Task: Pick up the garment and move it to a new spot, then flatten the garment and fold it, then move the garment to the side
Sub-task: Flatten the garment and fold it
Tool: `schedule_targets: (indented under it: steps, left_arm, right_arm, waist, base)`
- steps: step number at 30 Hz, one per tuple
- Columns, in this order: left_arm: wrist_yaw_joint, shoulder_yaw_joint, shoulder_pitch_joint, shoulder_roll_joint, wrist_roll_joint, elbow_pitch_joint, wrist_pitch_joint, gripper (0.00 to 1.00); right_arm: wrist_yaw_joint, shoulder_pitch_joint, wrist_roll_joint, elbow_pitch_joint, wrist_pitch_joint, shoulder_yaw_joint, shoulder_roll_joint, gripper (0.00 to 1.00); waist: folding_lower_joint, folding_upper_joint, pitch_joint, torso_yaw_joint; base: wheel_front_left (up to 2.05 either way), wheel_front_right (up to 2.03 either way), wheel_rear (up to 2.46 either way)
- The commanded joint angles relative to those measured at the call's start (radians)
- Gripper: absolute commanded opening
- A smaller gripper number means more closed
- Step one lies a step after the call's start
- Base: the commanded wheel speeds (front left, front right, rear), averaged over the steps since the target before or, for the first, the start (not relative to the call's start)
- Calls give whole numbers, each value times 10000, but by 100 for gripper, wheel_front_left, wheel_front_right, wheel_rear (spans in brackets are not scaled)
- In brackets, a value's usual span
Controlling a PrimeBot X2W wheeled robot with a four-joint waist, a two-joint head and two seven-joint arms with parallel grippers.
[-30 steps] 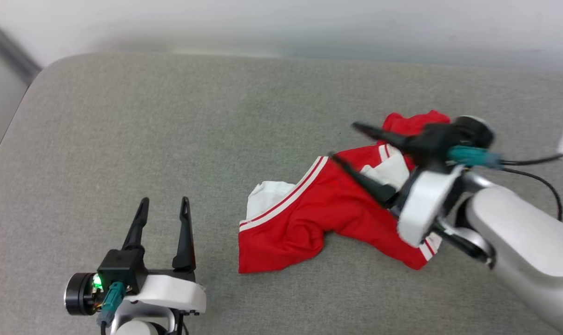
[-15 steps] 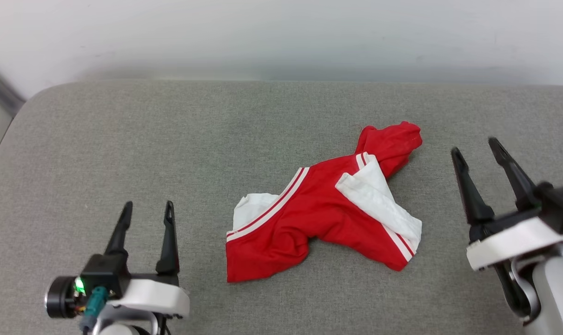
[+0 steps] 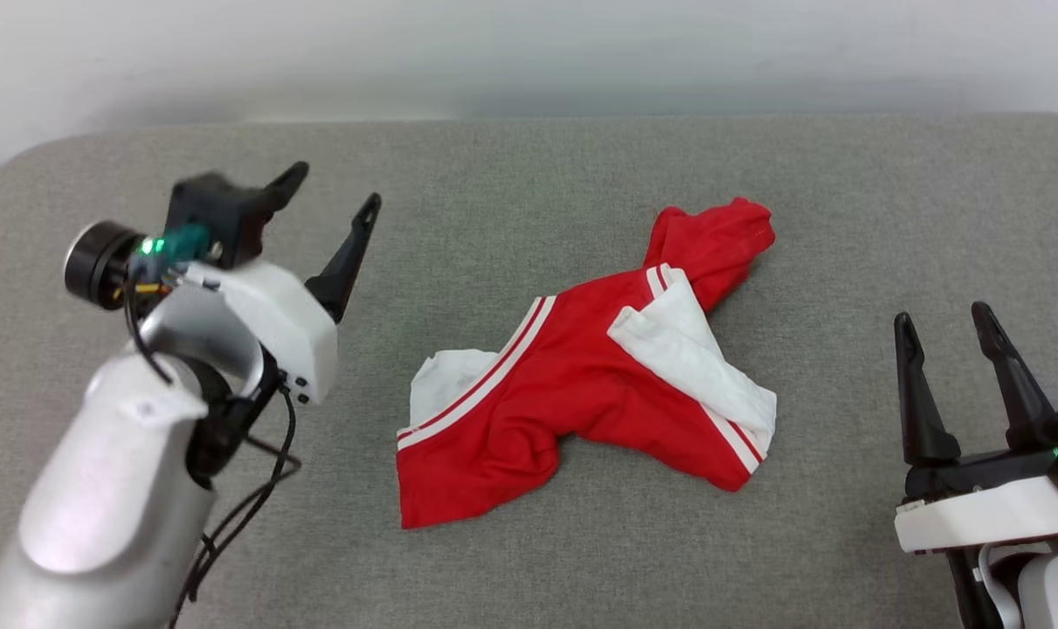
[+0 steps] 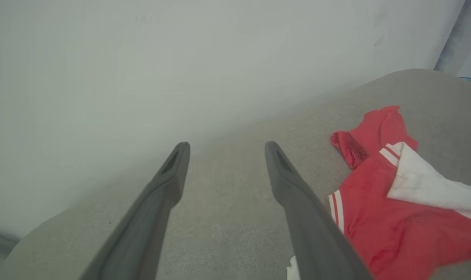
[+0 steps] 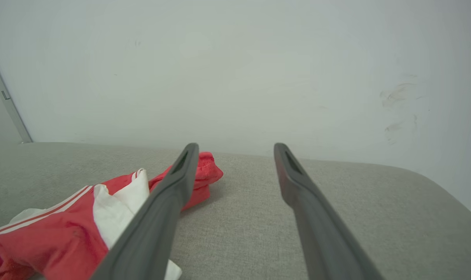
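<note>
I see a grey woven surface (image 3: 529,166) with rounded corners and a plain white wall (image 3: 529,52) behind. A crumpled red shirt (image 3: 581,384) lies on it. My left end effector (image 3: 335,186) and right end effector (image 3: 942,314) are spread wide, holding nothing.

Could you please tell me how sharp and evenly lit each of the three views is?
Head view: soft, even light, the red jersey crisp with a faint shadow beneath. Left wrist view: hazy and washed out, the left hand soft-edged. Right wrist view: clearer, but the right hand near the lens is blurred.
</note>
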Motion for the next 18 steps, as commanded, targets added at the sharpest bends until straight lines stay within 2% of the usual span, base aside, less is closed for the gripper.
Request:
schedule_targets:
  steps: [1, 5, 9, 13, 18]
  left_arm:
    - [4, -69, -108, 109, -155, -10, 195, 100]
    - [2, -1257, -973, 968, -1677, -77, 2365, 100]
    - [1, -2179, -1760, 1571, -2902, 40, 4245, 100]
    - [0, -2998, -2411, 1945, -3851, 194, 5766, 100]
    - [-1, -4052, -3007, 2126, -4684, 363, 7085, 100]
  right_arm:
    - [-3, -127, -34, -58, -18, -22, -7, 100]
    - [-3, -303, -66, -148, -20, -60, -83, 100]
    - [-3, -536, -89, -154, -18, 24, -171, 100]
    - [-3, -816, -84, -108, 21, 162, -286, 100]
    - [-3, -1113, -22, -128, 19, 258, -357, 100]
  waist:
    - [0, 0, 87, -55]
    - [0, 0, 362, -154]
    - [0, 0, 668, -311]
    - [0, 0, 980, -521]
    - [0, 0, 1414, -756]
  base:
    - [0, 0, 0]
    - [0, 0, 0]
    - [0, 0, 0]
    - [0, 0, 0]
    - [0, 0, 0]
